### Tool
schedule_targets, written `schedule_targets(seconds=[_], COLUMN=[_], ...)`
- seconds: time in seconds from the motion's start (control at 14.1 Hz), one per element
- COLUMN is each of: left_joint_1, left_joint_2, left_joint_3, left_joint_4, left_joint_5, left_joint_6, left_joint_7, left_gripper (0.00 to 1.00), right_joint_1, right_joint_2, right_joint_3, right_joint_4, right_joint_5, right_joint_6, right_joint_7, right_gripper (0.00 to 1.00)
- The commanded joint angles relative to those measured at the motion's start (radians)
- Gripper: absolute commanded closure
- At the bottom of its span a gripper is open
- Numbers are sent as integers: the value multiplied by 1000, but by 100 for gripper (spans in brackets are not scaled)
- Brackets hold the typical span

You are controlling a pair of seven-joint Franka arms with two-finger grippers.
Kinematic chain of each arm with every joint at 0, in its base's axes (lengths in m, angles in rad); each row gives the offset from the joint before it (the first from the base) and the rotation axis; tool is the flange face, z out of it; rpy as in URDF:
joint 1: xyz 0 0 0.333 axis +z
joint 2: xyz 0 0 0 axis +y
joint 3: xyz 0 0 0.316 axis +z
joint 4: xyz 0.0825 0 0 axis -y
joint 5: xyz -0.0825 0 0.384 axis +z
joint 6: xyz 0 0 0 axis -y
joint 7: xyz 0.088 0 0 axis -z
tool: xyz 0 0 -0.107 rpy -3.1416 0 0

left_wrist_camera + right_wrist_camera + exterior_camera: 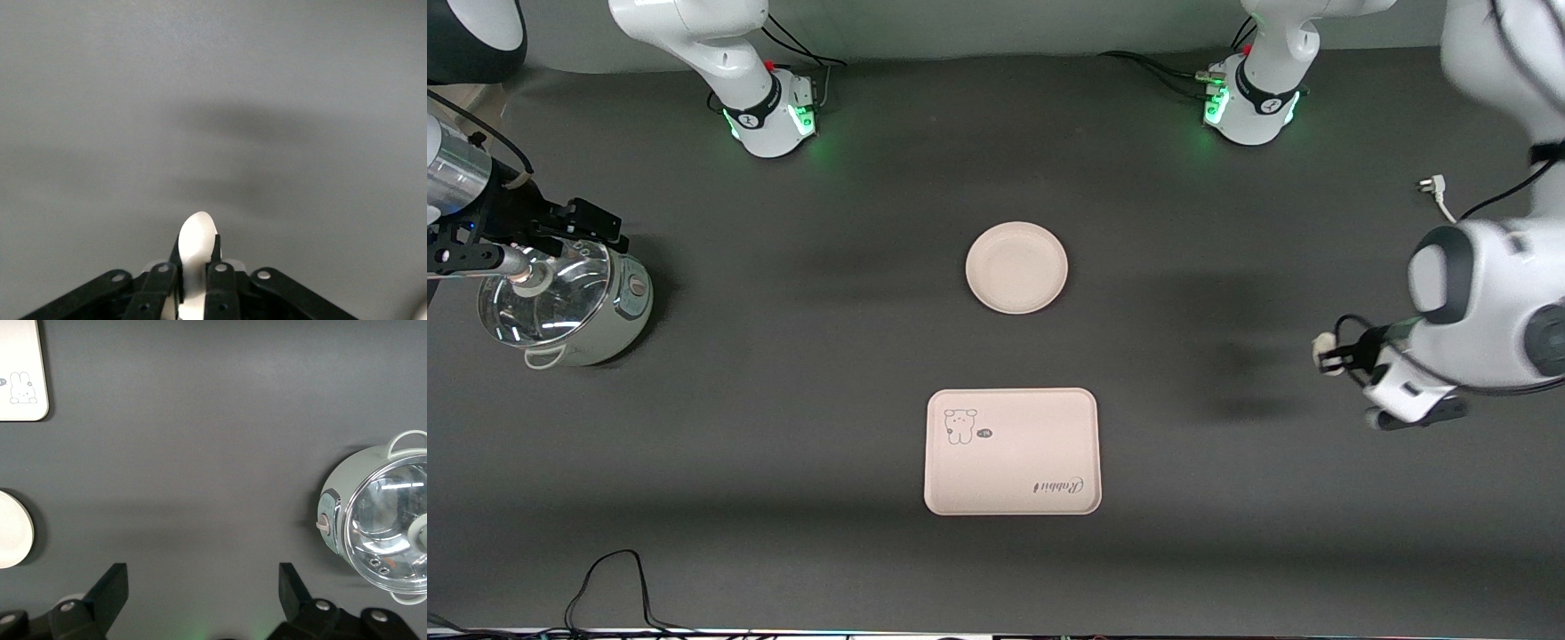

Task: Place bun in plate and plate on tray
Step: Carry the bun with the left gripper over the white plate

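Observation:
The small off-white bun (1327,348) is pinched between the fingers of my left gripper (1337,356), which is shut on it above bare table at the left arm's end. In the left wrist view the bun (197,235) sticks out past the left gripper (198,245). The round cream plate (1016,268) lies bare at the table's middle, and the rectangular tray (1014,462) with the rabbit drawing lies nearer the front camera. My right gripper (600,229) waits open beside a pot; in its wrist view the right gripper (203,587) holds nothing, with the plate (10,530) and tray (20,360) at the frame's edge.
A pale green pot with a glass lid (569,302) stands at the right arm's end of the table and shows in the right wrist view as the pot (383,527). A white plug on a cable (1432,188) lies near the left arm. A black cable (614,578) loops at the table's front edge.

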Motion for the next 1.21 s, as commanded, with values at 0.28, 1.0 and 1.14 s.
schedule_targets(seconds=[0.28,1.0,1.14], left_joint_1=[-2,-161,-205], left_joint_2=[-205,-106,-79], left_joint_3=[4,-407,-442], left_joint_4=[150,201,189], left_joint_5=[21,1,-6], left_joint_6=[-328,-165,-96], left_joint_7=[14,-766,-821], left_gripper=[83,80,79], right_joint_1=[3,14,16], right_joint_2=[1,25,25], right_joint_3=[30,30,30], right_joint_4=[1,-10,-13], right_joint_5=[-15,-16,-16], right_joint_6=[8,19,19], right_joint_7=[-15,-18,-18], right_gripper=[0,0,0])
